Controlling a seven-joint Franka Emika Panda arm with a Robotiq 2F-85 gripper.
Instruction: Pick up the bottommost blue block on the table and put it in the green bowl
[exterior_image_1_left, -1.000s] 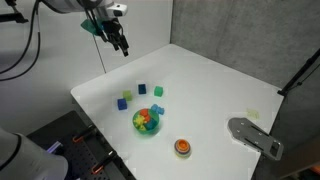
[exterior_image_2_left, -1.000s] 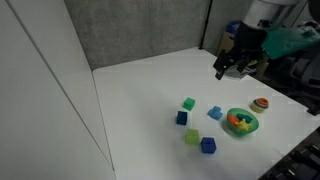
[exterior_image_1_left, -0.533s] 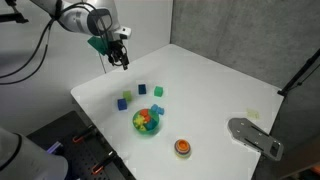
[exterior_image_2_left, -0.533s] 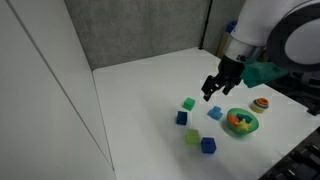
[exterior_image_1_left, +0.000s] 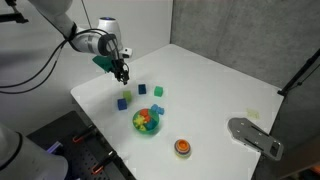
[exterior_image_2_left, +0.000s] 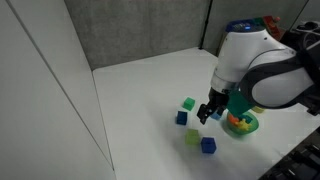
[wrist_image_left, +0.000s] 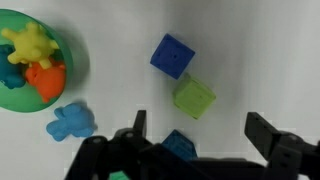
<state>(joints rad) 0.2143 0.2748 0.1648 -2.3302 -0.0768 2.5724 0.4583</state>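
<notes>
Two mid-blue cubes lie on the white table. One blue block (exterior_image_2_left: 207, 145) is nearest the table's front edge, beside a yellow-green cube (exterior_image_2_left: 192, 137). In the wrist view this blue block (wrist_image_left: 172, 56) sits just above the yellow-green cube (wrist_image_left: 194, 98). The second blue cube (exterior_image_2_left: 181, 117) shows in the wrist view (wrist_image_left: 180, 145) half hidden under the gripper body. The green bowl (exterior_image_2_left: 246, 130) holds colourful toys and also shows in the wrist view (wrist_image_left: 70, 60) and an exterior view (exterior_image_1_left: 147, 128). My gripper (wrist_image_left: 200, 130) is open and empty, hovering over the cubes (exterior_image_2_left: 205, 113) (exterior_image_1_left: 122, 76).
A teal-tinted cube (exterior_image_2_left: 188, 103) lies behind the blue ones. A light-blue toy figure (wrist_image_left: 72, 120) lies beside the bowl. A small orange dish (exterior_image_1_left: 182, 147) and a grey metal plate (exterior_image_1_left: 255, 135) sit further along the table. The table edge is close to the cubes.
My gripper has come down to hover well above the group of cubes. The cubes and bowl have not moved.
</notes>
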